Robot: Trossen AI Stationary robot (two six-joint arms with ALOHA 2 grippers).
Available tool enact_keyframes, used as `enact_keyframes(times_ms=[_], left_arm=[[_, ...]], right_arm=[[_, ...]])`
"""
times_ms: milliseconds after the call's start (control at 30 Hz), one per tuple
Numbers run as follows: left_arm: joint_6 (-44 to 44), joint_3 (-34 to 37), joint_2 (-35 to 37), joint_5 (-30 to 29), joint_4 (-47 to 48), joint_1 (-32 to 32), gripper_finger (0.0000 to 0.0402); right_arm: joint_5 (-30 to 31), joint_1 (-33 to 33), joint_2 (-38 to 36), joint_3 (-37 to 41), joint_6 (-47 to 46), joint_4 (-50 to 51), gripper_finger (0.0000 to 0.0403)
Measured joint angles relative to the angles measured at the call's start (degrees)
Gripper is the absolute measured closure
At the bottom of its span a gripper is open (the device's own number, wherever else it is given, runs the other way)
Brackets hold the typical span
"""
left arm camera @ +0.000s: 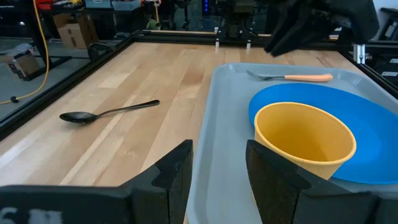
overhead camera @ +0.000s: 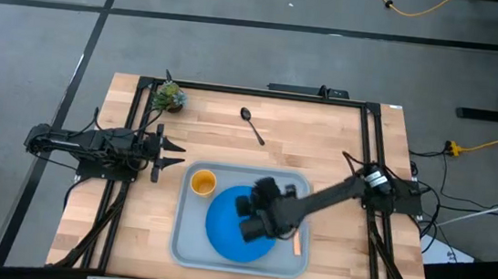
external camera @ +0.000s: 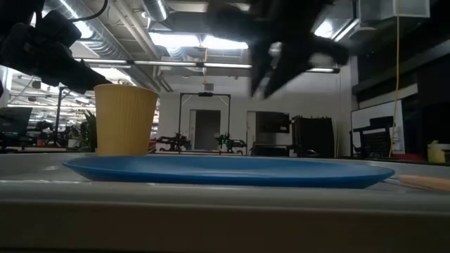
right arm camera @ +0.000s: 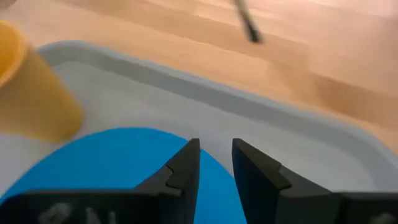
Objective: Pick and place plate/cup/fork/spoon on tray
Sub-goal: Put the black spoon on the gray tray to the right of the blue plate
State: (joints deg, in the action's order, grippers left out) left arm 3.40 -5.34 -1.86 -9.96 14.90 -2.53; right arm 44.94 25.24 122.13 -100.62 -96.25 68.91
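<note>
The grey-blue tray [overhead camera: 182, 243] lies at the table's near middle. The blue plate [overhead camera: 222, 233] lies flat in it. The orange-yellow cup [overhead camera: 204, 183] stands upright in the tray's far left corner, and the tan-handled fork [overhead camera: 295, 246] lies by the tray's right rim. The dark spoon [overhead camera: 252, 125] lies on the bare wood beyond the tray. My right gripper [right arm camera: 216, 155] hovers above the plate's right part, fingers a little apart and empty. My left gripper [left arm camera: 217, 162] is open and empty, left of the tray near the cup.
A small green plant [overhead camera: 169, 95] stands at the table's far left corner. Black frame rails [overhead camera: 135, 129] run along the table's left, right and far edges. Bare wood lies between the spoon and the tray's far rim.
</note>
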Motion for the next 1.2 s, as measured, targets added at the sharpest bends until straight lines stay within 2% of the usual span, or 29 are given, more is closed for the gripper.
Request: enact_keyframes(times_ms=[133,400,567,800,1033,1200], left_arm=[[0.0,0.0,0.0,0.0,0.0,0.0,0.0259],[0.0,0.0,0.0,0.0,0.0,0.0,0.0259],[0.0,0.0,0.0,0.0,0.0,0.0,0.0259],[0.0,0.0,0.0,0.0,0.0,0.0,0.0259],[0.0,0.0,0.0,0.0,0.0,0.0,0.0259],[0.0,0.0,0.0,0.0,0.0,0.0,0.0259]], right_arm=[[-1.6,-4.0,0.0,0.6,14.6,-10.1,0.0304],[-2.2,-13.2,0.0,0.6,33.5,-12.9,0.0304],[-8.1,-22.0,0.0,0.6,42.0,-13.5,0.0295],[-15.2,-31.8,0.0,0.7,57.3,-22.3,0.0283],[-21.4,-38.2,0.7,0.7,63.0,-24.4,0.0283],[-31.2,-41.6,2.3,0.7,65.1,-23.7,0.0283]])
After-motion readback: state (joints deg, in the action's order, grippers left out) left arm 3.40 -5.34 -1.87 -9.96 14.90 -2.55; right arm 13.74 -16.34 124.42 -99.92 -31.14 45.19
